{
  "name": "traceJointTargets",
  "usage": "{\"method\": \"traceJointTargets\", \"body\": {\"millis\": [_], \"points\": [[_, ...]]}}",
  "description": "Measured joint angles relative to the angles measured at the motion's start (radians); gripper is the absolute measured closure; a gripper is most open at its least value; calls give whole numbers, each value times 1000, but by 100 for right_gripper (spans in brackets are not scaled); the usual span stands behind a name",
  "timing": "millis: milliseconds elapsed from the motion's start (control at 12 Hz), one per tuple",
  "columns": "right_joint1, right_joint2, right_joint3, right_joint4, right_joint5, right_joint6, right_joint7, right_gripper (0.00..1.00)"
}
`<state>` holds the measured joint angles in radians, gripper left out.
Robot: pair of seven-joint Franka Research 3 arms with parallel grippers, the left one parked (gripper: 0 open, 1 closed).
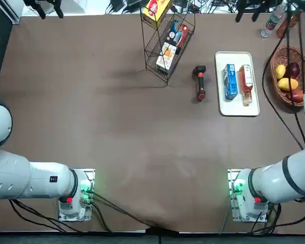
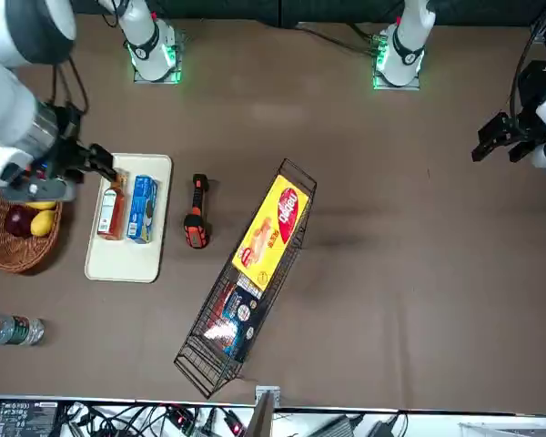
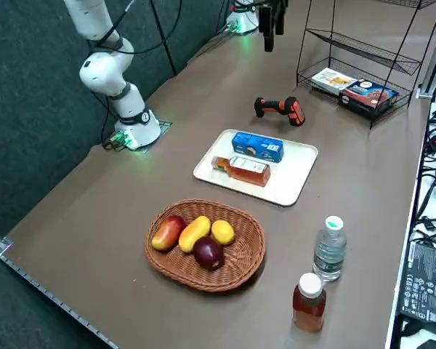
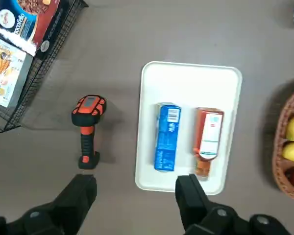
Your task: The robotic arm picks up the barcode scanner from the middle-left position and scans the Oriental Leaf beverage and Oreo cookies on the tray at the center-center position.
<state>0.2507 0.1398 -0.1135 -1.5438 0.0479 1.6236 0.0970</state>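
While the right gripper [image 4: 134, 200] hangs high above the table, fingers spread wide and holding nothing, 1 barcode scanner [image 4: 87, 129] lies flat just beside the tray [image 4: 191, 78]. Either stage fits: scanner awaiting pickup, or returned. On the tray: 1 Oreo box [image 4: 166, 137], 1 beverage bottle [image 4: 208, 139].
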Motion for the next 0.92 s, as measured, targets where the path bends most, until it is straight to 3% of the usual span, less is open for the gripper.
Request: {"method": "traceJointTargets", "body": {"millis": [333, 667, 917], "points": [[-94, -94, -6, 10, -10, -38, -77, 0], [-120, -114, -3, -2, -56, -53, -94, 0], [-179, -129, 46, -11, -65, -97, -144, 0]]}}
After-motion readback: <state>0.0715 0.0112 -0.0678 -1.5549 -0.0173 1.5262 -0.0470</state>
